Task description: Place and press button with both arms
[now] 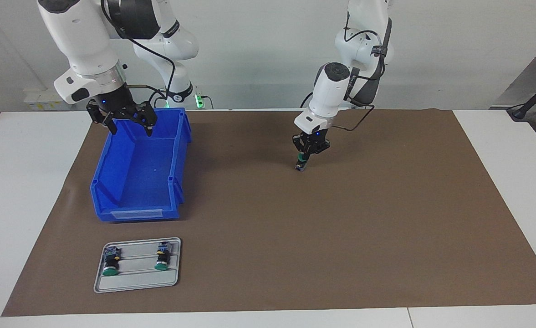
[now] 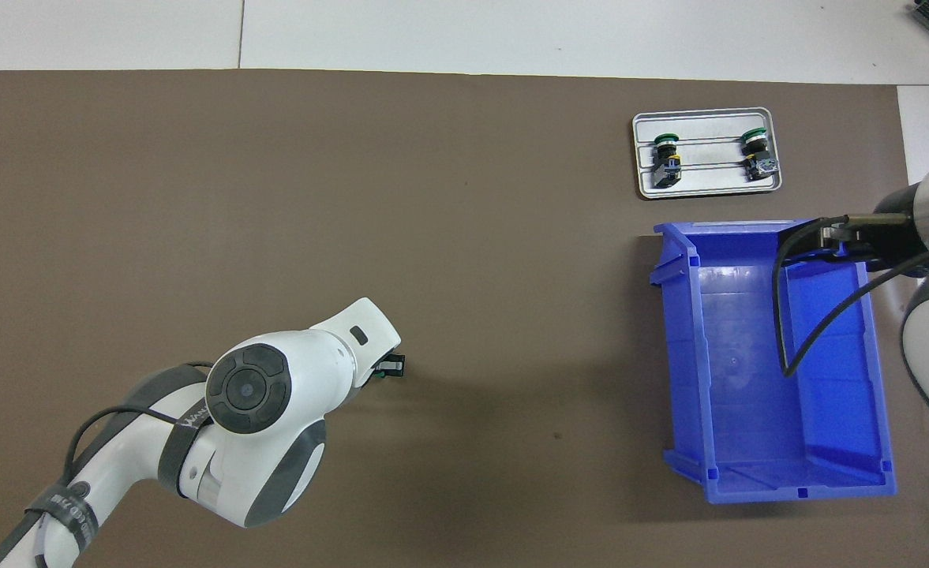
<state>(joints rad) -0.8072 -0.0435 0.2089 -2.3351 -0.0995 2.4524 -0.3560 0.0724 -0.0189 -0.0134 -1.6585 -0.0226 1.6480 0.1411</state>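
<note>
While the left tool (image 1: 302,159) pinches the button (image 1: 300,165) above the brown mat at the bench's centre, it looks light, rigid, slippery-capped; grip the black body. The right tool (image 1: 128,124) waits open over the blue bin (image 1: 113,200), at three o'clock of the button.

We see a white table (image 1: 22,191) under a brown mat (image 1: 340,237), backed by a pale grey wall (image 1: 258,50).

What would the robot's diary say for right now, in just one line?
left gripper: shut on button, above brown mat | right gripper: open, over blue bin | tray: two buttons
</note>
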